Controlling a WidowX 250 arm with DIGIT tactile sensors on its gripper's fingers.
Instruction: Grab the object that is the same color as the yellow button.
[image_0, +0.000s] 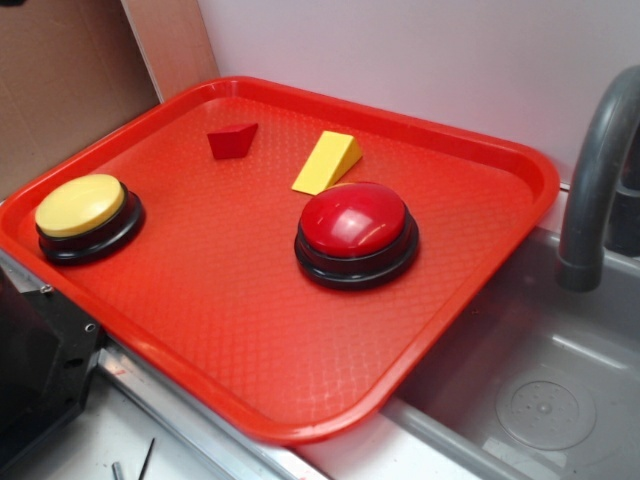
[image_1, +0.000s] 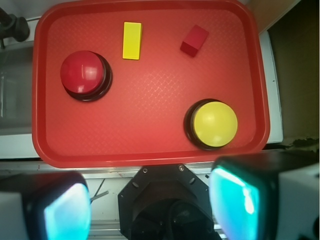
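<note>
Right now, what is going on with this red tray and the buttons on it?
A robot arm looks down from above a red plastic tray and holds nothing. Its fingers stand apart at the near edge of the wrist view. On the tray are a round yellow push button on a black base, a larger red domed button, a small red wedge block and a small yellow wedge block. The yellow wedge lies untouched beside the red button.
</note>
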